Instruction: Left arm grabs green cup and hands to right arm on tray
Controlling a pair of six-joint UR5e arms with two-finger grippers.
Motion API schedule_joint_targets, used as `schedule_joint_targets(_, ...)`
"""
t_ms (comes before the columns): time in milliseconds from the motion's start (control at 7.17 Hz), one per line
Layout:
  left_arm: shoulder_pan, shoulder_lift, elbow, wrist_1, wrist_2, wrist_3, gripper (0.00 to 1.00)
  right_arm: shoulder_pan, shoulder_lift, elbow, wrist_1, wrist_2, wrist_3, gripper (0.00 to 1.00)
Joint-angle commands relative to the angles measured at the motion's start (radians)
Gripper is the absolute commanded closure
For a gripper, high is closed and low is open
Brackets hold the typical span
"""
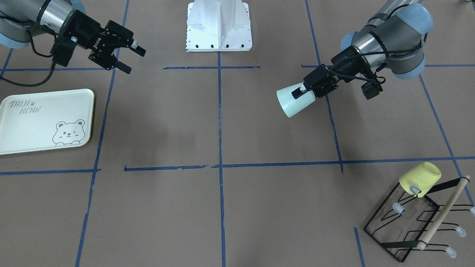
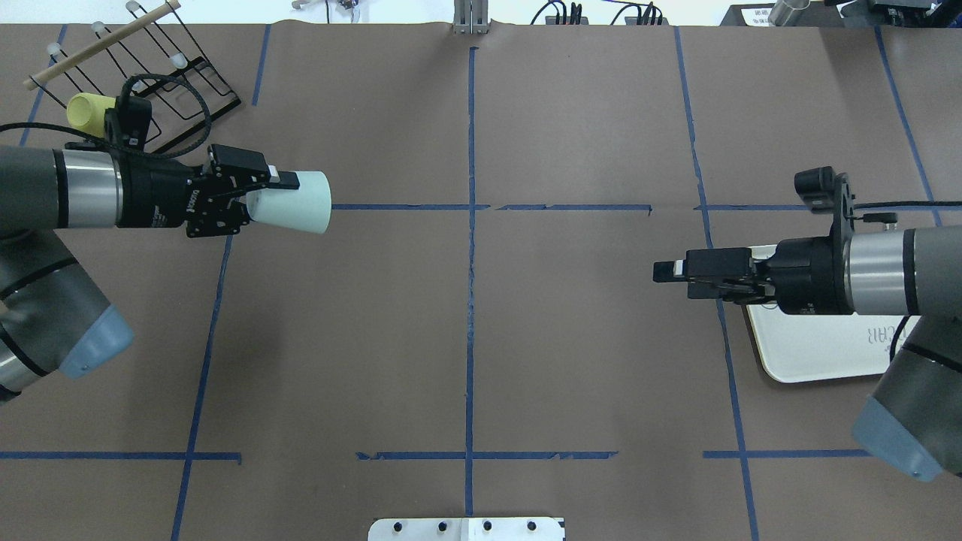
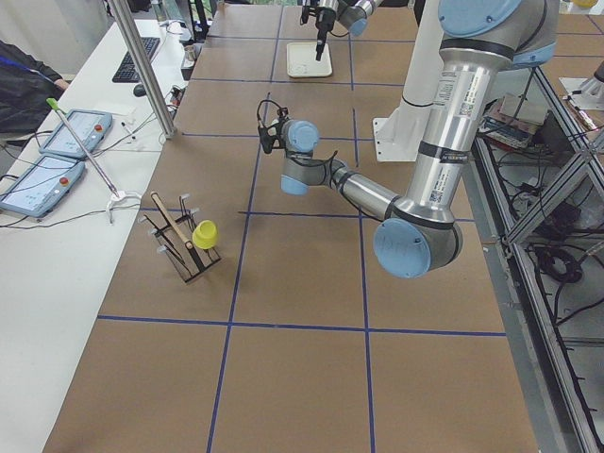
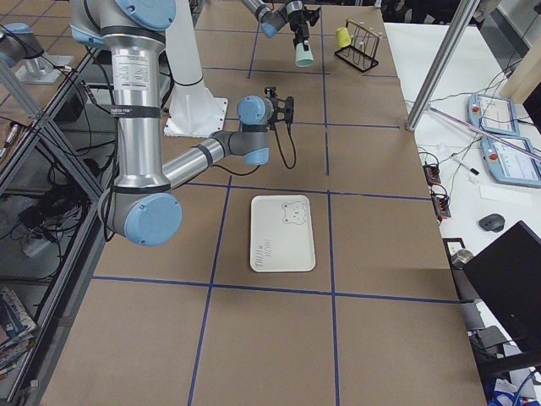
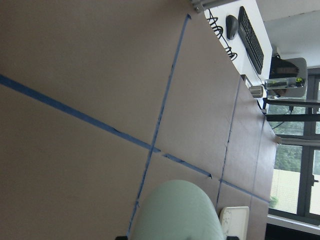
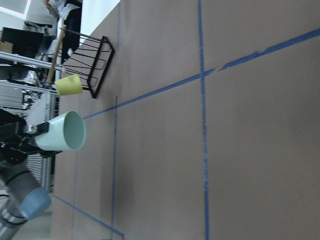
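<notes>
The green cup hangs on its side above the table, mouth pointing toward the table's middle. My left gripper is shut on its base end. The front view shows the same hold, cup in left gripper. The left wrist view shows only the cup's rounded wall. My right gripper is open and empty, hovering above the table beside the tray. From overhead, the right gripper points at the cup across a wide gap, with the tray partly hidden under the arm.
A pale yellow cup sits on a black wire rack with a wooden bar, behind the left arm. The robot's white base stands at the table's edge. Blue tape lines cross the brown table.
</notes>
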Motion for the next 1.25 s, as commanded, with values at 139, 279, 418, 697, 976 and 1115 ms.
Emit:
schedule_joint_targets(139,0.104,-0.006,0.008,-0.244,0.054,-0.059,0.68,-0.191,0.115,-0.204,0.476,-0.214,0.071,0.00)
schedule_joint_targets(279,0.147,-0.022,0.014,-0.297,0.066,-0.060,0.68,-0.239,0.191,-0.238,0.501,-0.284,0.074,0.00)
schedule_joint_targets(418,0.197,-0.029,0.016,-0.358,0.107,-0.074,0.68,-0.261,0.242,-0.241,0.498,-0.319,0.080,0.00)
schedule_joint_targets(697,0.303,-0.037,0.017,-0.436,0.184,-0.076,0.68,-0.266,0.275,-0.243,0.493,-0.333,0.108,0.00)
schedule_joint_targets(976,0.316,-0.051,0.030,-0.438,0.189,-0.076,0.68,-0.267,0.321,-0.280,0.486,-0.357,0.109,0.01)
schedule_joint_targets(1115,0.317,-0.053,0.031,-0.438,0.189,-0.077,0.68,-0.267,0.350,-0.286,0.451,-0.380,0.112,0.02)
